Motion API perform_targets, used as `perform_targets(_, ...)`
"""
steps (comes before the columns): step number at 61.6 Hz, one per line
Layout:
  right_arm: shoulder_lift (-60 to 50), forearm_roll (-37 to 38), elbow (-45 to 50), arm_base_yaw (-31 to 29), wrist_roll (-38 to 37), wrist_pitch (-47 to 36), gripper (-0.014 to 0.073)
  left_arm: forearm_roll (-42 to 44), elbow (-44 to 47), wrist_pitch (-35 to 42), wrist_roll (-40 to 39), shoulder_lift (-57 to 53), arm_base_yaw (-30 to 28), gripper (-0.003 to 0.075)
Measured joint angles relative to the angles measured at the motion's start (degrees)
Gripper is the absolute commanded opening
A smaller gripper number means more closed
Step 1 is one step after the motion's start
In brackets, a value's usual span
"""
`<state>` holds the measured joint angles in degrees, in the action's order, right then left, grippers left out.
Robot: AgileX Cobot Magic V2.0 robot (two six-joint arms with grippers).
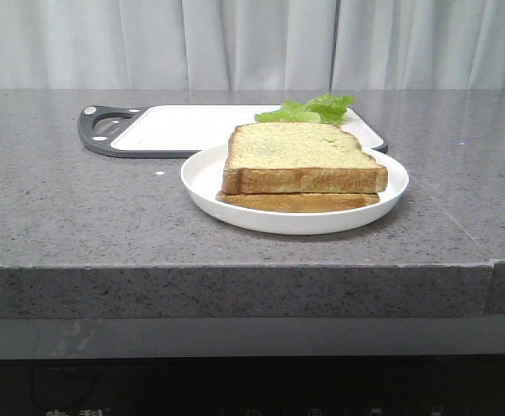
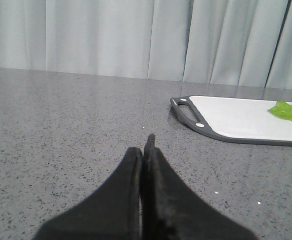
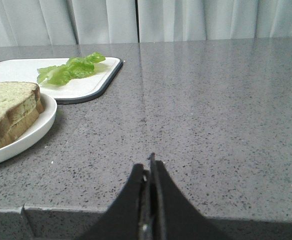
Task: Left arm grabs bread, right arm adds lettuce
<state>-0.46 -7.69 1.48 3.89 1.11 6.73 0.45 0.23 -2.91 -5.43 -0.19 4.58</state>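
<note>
A thick slice of bread [image 1: 300, 156] lies on a thinner slice [image 1: 300, 202] in a white plate [image 1: 202, 178] at the table's middle. It also shows in the right wrist view [image 3: 5, 107]. A green lettuce leaf [image 1: 308, 110] lies on the white cutting board [image 1: 183, 127] behind the plate; it shows in the right wrist view [image 3: 70, 68] and at the edge of the left wrist view [image 2: 291, 110]. My left gripper [image 2: 144, 147] is shut and empty, low over bare table left of the board. My right gripper [image 3: 149, 167] is shut and empty near the table's front edge, right of the plate. Neither arm shows in the front view.
The cutting board has a dark grey rim and handle [image 1: 100, 126] at its left end, also in the left wrist view [image 2: 188, 111]. The grey speckled table [image 1: 53, 199] ends in a front edge [image 1: 235, 264]. Pale curtains hang behind.
</note>
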Motion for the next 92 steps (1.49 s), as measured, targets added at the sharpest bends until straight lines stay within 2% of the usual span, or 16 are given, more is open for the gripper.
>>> perform_targets(46,0.0,0.0,0.0,0.0,0.0,-1.3,-0.0118,0.0,0.0,0.3,0.0,0.0,0.0,-0.002)
perform_targets(63,0.0,-0.9,-1.4,0.0,0.0,-3.1,-0.0118,-3.9,-1.0,1.7,0.0,0.0,0.0,-0.002)
perform_targets(78,0.7,-0.2,-15.9,0.0,-0.1,4.1,-0.0118,-4.9,-15.3,-4.6,0.0,0.1,0.0,-0.002)
perform_targets(92,9.9,0.7,-29.8,0.0,-0.1,12.9,-0.0118,-4.7,-30.6,-15.7,0.0,8.5,0.0,-0.002)
